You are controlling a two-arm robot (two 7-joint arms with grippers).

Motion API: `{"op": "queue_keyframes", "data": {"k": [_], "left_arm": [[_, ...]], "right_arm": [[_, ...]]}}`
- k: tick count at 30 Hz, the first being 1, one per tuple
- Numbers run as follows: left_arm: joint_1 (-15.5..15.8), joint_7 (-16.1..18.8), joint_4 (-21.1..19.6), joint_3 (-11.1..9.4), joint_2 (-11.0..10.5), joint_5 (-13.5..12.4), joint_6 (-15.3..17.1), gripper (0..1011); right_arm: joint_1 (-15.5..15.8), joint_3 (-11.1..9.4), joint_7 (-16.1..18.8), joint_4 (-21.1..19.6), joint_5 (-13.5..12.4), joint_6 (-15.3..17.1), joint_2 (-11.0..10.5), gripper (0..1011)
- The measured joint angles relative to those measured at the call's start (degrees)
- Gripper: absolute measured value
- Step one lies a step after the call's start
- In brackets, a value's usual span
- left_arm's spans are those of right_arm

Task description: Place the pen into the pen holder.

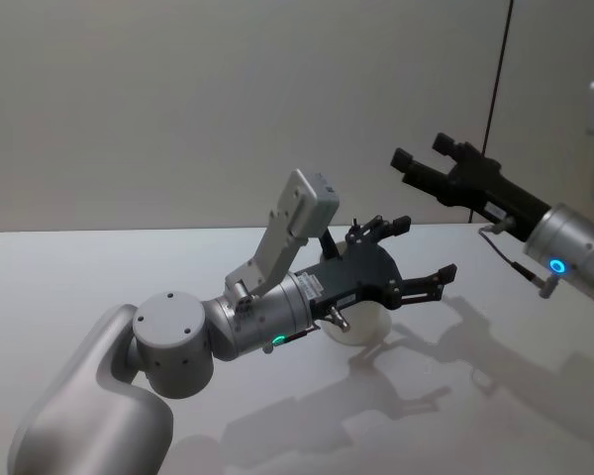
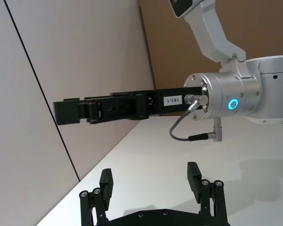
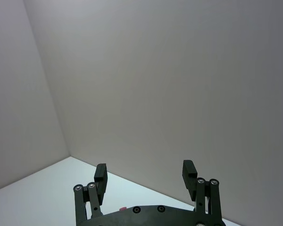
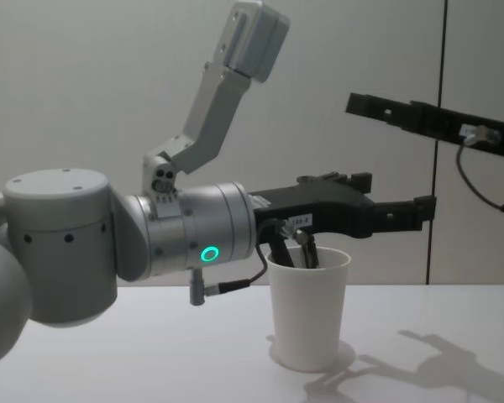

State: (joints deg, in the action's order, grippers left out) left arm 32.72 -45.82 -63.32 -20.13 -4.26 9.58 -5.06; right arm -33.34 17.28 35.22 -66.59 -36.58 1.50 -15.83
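1. Table [image 1: 99, 277]: white, pale wall behind; arm shadows on the right side in head view.
2. Left arm: reaches fwd from the lower left, wrist roughly level, green ring lit on the wrist in chest + head views.
3. Left gripper [image 4: 392, 195]: hangs above the pen holder's mouth, clear of the rim. Jaws wide open, nothing between them; left wrist view shows both fingers [image 2: 106, 179] spread w/ the right arm and table beyond. In head view the gripper [image 1: 424, 251] covers most of the cup.
4. Right gripper [image 1: 424, 151]: up in the air on the right, well above the table and well apart from the cup. Jaws spread wide, empty; right wrist view shows its gripper [image 3: 145, 172] w/ just wall and a table corner past the tips. Blue ring lit on its wrist. In chest view it [image 4: 357, 103] sits high at the right edge, side-on.
5. Pen holder [image 4: 307, 309]: white tapered cup, upright on the table near centre, just below the left gripper. In head view only a white sliver [image 1: 361, 325] shows under the gripper.
6. Pen [image 4: 306, 248]: dark, inside the cup, leaning, top end poking above the rim. Not touching either gripper.
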Motion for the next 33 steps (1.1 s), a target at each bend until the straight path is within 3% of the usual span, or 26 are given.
{"op": "queue_keyframes", "data": {"k": [14, 33], "left_arm": [[0.0, 0.0, 0.0, 0.0, 0.0, 0.0, 0.0, 1003], [0.0, 0.0, 0.0, 0.0, 0.0, 0.0, 0.0, 1003]], "right_arm": [[3.9, -1.4, -3.5, -4.9, -0.9, -0.9, -2.7, 1002], [12.2, -3.6, -12.5, -14.0, -2.0, -2.0, -7.5, 1002]]}}
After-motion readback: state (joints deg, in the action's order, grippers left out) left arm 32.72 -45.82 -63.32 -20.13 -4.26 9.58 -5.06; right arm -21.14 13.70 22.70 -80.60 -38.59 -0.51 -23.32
